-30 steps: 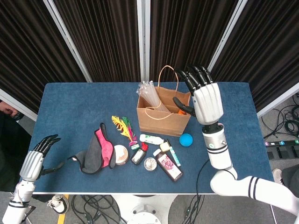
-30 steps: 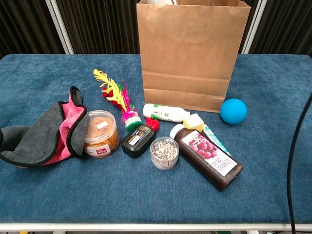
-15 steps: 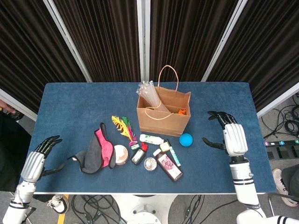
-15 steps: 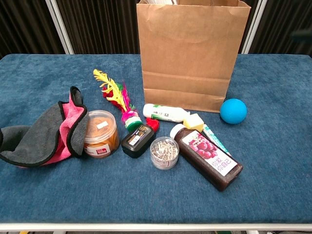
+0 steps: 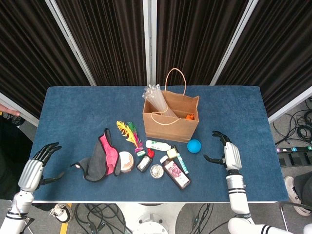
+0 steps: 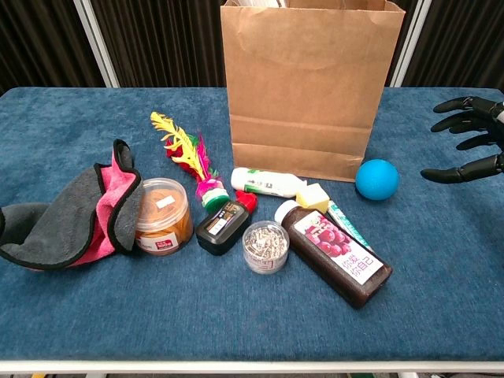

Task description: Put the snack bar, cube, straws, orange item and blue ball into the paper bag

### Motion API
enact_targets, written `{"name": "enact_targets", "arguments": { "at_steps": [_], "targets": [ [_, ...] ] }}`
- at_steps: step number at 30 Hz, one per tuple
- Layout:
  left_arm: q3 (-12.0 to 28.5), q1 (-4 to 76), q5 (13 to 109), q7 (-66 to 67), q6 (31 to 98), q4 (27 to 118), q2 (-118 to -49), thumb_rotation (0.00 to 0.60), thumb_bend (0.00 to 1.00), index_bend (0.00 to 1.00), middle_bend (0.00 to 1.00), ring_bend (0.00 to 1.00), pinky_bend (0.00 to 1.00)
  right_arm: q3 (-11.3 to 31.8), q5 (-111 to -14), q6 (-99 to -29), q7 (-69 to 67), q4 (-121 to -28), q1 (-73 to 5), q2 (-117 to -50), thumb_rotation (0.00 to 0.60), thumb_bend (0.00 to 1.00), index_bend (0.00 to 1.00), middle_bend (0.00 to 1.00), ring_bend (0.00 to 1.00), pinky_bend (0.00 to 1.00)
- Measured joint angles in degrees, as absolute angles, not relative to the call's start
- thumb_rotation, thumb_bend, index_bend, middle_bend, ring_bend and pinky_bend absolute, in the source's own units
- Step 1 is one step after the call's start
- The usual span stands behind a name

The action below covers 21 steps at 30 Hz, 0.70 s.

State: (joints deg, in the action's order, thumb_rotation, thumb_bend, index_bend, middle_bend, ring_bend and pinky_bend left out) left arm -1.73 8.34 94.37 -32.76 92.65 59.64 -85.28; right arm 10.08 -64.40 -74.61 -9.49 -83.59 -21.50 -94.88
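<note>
The brown paper bag [image 5: 170, 124] [image 6: 303, 87] stands upright at mid table. Clear straws [image 5: 155, 97] stick out of its left side, and the orange item [image 5: 190, 116] lies inside at the right. The blue ball [image 5: 194, 145] [image 6: 376, 179] rests on the table just right of the bag's front. A yellow cube [image 5: 172, 153] [image 6: 313, 197] and a teal snack bar [image 5: 181, 162] [image 6: 346, 224] lie in front of the bag. My right hand [image 5: 228, 153] [image 6: 468, 142] hovers right of the ball, fingers spread and empty. My left hand [image 5: 34, 170] hangs empty off the table's left front corner.
A grey and pink cloth [image 6: 71, 213], feather shuttlecock [image 6: 189, 161], orange jar [image 6: 163, 216], black bottle [image 6: 223, 226], paper-clip tub [image 6: 265, 246], dark juice bottle [image 6: 335, 250] and white tube [image 6: 264, 183] crowd the table's front middle.
My right hand left the top of the bag, where the orange item now lies, and came down beside the blue ball. The left hand barely moved.
</note>
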Motion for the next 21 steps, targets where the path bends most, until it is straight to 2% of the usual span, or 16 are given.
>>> {"name": "enact_targets", "arguments": {
  "at_steps": [8,21],
  "targets": [
    [-1.78,8.18,94.64,-33.14,93.21,59.14,-85.28,0.6,0.24,0.24,0.23,0.15,0.24,11.04,-64.26,-72.56,-9.59,-80.19,-21.48,-98.07,0.6,0.0,0.18,0.22,0.11,0.2],
    [-1.36,8.2,94.17,-33.74,93.1,58.64,-85.35,0.6,0.24,0.24,0.23,0.15,0.24,12.67,-65.39,-69.25,-4.79,-68.89,-24.64,-105.51,0.6,0.02,0.18,0.29,0.15,0.2]
  ]
}}
